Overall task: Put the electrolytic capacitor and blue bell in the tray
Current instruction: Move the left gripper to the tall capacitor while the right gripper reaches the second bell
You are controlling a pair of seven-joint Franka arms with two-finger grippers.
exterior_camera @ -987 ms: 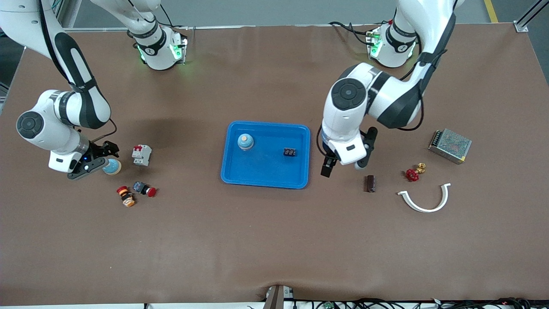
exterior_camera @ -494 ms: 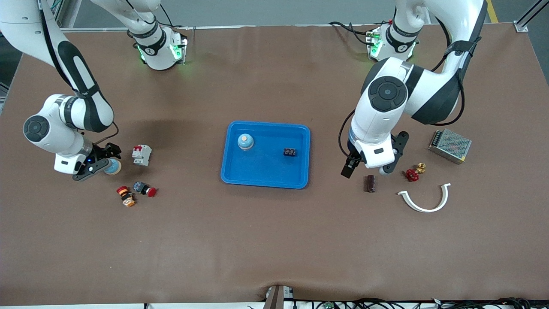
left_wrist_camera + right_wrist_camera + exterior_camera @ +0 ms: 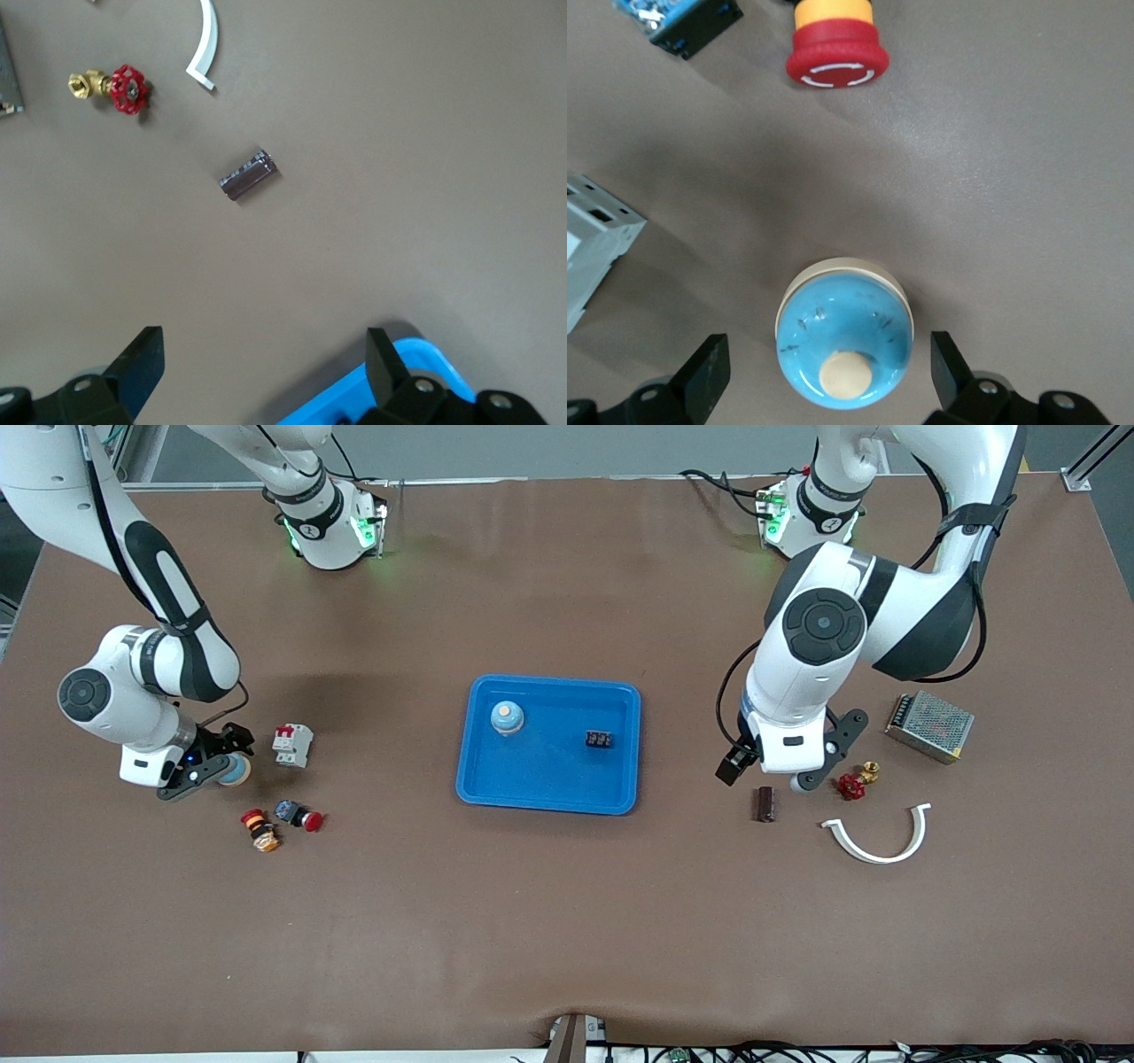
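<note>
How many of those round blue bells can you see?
2. One round blue bell with a cream button sits in the shallow bright blue plastic tray. The other blue bell stands on the table between the right gripper's open fingers. None seems hidden.

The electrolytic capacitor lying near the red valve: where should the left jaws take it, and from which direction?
Across the round body at mid-length, from straight above. The electrolytic capacitor lies on its side on the table, a short cylinder with bare cloth all round, so open jaws of the left gripper can straddle it crosswise.
</note>
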